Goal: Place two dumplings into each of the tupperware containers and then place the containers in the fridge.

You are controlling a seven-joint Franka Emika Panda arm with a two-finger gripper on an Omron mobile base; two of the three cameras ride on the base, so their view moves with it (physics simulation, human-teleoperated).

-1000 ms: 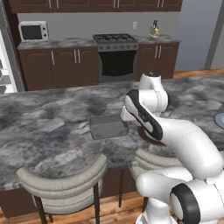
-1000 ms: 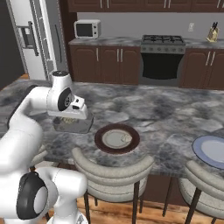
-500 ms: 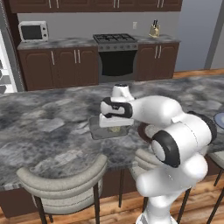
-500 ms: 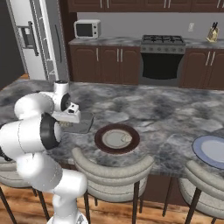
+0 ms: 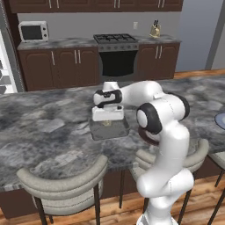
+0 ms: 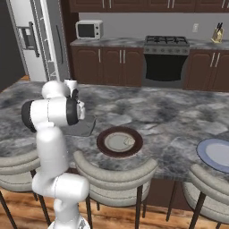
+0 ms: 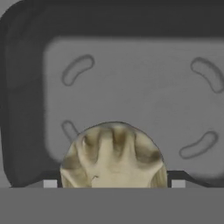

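Moved since last look: arm was already out over the counter and has only shifted there; the base views hold the same kitchen, so the base stayed put.
Gripper [image 5: 107,124]: hangs just above the dark grey tupperware container [image 5: 110,130], pointing down into it.
Pincer state: fingers [image 7: 49,183] spread wide, a dumpling [image 7: 113,155] held between them, though the tips barely show in the hand view.
Dumpling position: over the tray floor, near one edge, apparently resting or nearly so.
Another dumpling [image 6: 129,142]: on the brown-rimmed plate [image 6: 120,142], just beside the tray.
Fridge [image 6: 33,40]: well apart, beyond the counter's far end.
Doing the step well: set the dumpling down in the tray and open the fingers before lifting; then go to the plate.
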